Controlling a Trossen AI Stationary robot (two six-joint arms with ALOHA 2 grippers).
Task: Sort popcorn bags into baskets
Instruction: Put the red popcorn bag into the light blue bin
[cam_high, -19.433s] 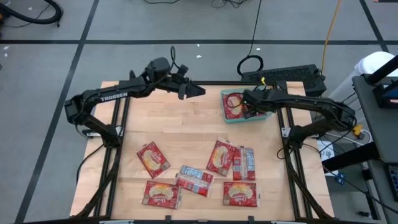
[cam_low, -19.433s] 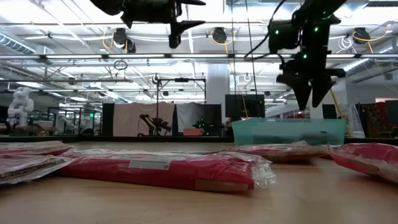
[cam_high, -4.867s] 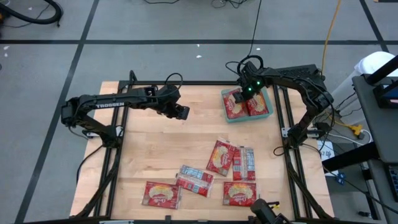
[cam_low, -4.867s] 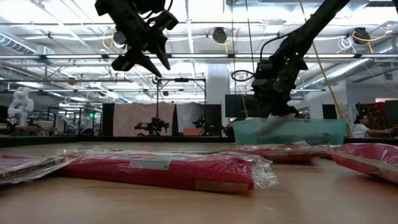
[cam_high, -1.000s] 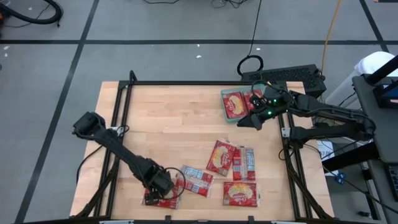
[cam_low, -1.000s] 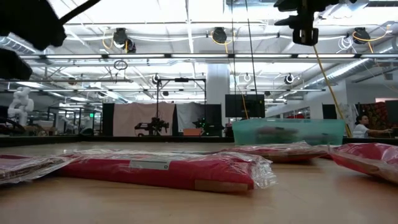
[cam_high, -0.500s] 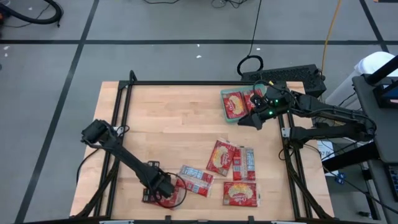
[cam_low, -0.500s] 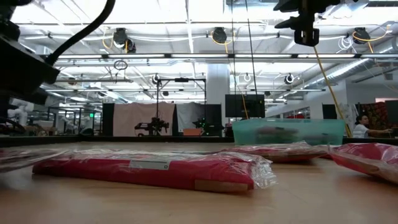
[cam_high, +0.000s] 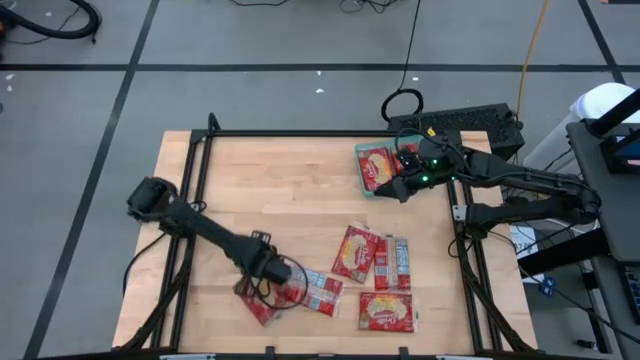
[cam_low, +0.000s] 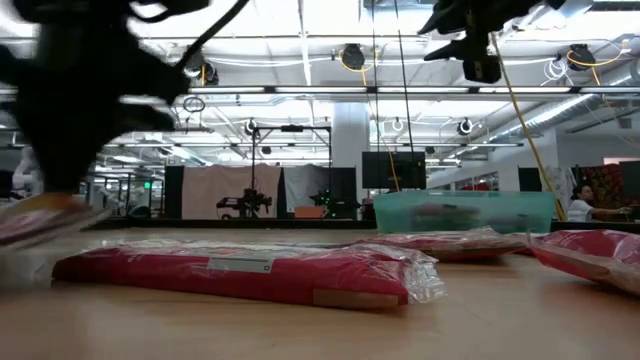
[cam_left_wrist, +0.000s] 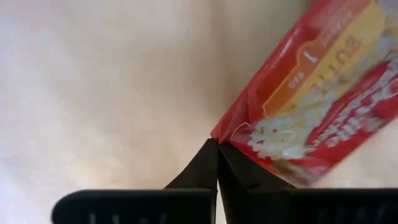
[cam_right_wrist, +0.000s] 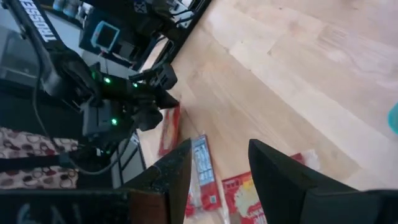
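My left gripper hangs over the table's near left part, shut on a red popcorn bag, which slants below it. In the left wrist view the bag shows its yellow popcorn picture. The teal basket stands at the far right with two bags lying flat in it. My right gripper hovers open at the basket's near edge with nothing between its fingers. Several more bags lie flat on the table's near half. My left gripper pinches one corner of the bag between its two fingertips. The fingers come at it from above. The bag hangs tilted below them and stretches away from the held corner; whether its lower end rests on the table I cannot tell.
Loose bags lie near the front: one red-and-silver back beside the held bag, another, and a face-up one. A black frame runs along the table's sides. The table's far left half is bare wood.
My left gripper has come down toward the table's near edge and shut on the near-left bag. The bag has come up at its held corner and turned from lying flat to slanting. My right gripper has risen from the basket.
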